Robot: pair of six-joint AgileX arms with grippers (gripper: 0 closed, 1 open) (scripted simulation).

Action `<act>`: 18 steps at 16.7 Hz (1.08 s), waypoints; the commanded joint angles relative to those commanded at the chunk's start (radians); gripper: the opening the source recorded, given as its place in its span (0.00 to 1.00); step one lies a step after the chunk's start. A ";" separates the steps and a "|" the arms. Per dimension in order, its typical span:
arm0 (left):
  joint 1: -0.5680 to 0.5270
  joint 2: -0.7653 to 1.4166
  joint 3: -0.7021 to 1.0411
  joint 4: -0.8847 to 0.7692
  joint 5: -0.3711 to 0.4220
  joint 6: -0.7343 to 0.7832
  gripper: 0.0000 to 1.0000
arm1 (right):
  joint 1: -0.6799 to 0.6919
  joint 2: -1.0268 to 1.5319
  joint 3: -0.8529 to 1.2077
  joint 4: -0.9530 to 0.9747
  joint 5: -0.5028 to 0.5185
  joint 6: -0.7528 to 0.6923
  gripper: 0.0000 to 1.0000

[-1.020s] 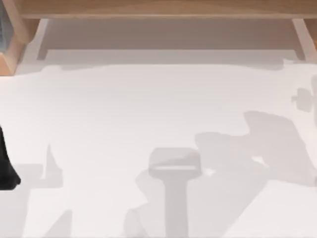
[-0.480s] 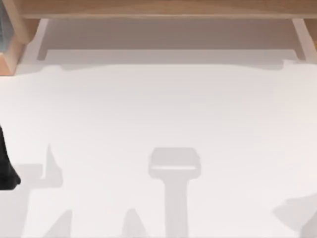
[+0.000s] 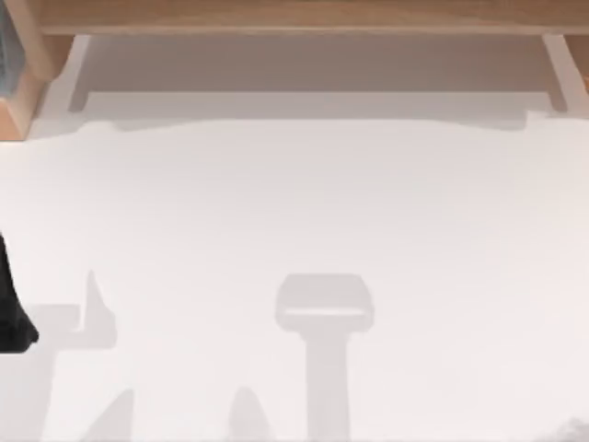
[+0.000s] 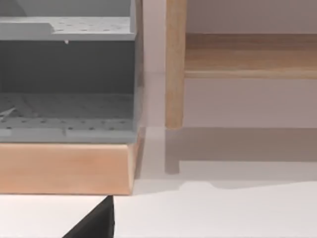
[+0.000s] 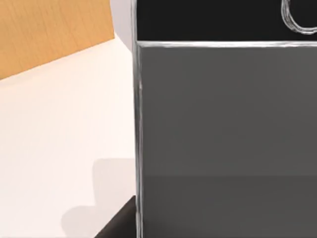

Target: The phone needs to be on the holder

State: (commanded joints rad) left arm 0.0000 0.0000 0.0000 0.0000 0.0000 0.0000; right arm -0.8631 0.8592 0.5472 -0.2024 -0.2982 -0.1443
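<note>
The left arm [image 3: 11, 318] sits as a dark shape at the left edge of the table [image 3: 294, 203], toward the near side. Whether the left tool is apart or together I cannot tell. Its wrist view looks to the far left corner. A grey rack [image 4: 67, 79] stands there on a wood base [image 4: 64, 166], with a wood post [image 4: 174, 64] just beside it on the right. The rack's shelves are perforated, and I can make out nothing lying on them.

A wood shelf [image 3: 294, 17] runs along the far side of the table, from left to right.

On the right, the phone [image 5: 223, 139] lies very close in front of the right wrist camera, with white table behind it. Its grey screen faces the camera. One silver long edge [image 5: 135, 139] runs straight through the view, so the long axis lies along that edge. The black end band [image 5: 208, 20] and its round button [image 5: 297, 15] are at one end.

I judge the right arm to be the nearer one by far, and the phone is probably carried in the right tool. The tool's state is not shown, so I cannot tell whether it is clamped. I cannot tell where the holder stands. The coming move depends on finding the holder and turning the phone's long axis to suit it.
</note>
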 joint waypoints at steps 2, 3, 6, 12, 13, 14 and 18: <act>0.000 0.000 0.000 0.000 0.000 0.000 1.00 | -0.016 -0.019 -0.034 0.028 -0.030 -0.023 0.00; 0.000 0.000 0.000 0.000 0.000 0.000 1.00 | -0.022 -0.027 -0.048 0.039 -0.043 -0.032 0.00; 0.000 0.000 0.000 0.000 0.000 0.000 1.00 | -0.028 -0.038 -0.075 0.061 -0.068 -0.051 0.00; 0.000 0.000 0.000 0.000 0.000 0.000 1.00 | -0.029 -0.040 -0.080 0.065 -0.073 -0.055 0.00; 0.000 0.000 0.000 0.000 0.000 0.000 1.00 | -0.026 -0.036 -0.077 0.063 -0.072 -0.052 0.00; 0.000 0.000 0.000 0.000 0.000 0.000 1.00 | -0.025 -0.036 -0.077 0.065 -0.071 -0.052 0.00; 0.000 0.000 0.000 0.000 0.000 0.000 1.00 | 0.020 -0.033 -0.079 0.100 -0.047 -0.043 0.00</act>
State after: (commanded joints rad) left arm 0.0000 0.0000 0.0000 0.0000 0.0000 0.0000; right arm -0.8430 0.8257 0.4684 -0.1029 -0.3454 -0.1874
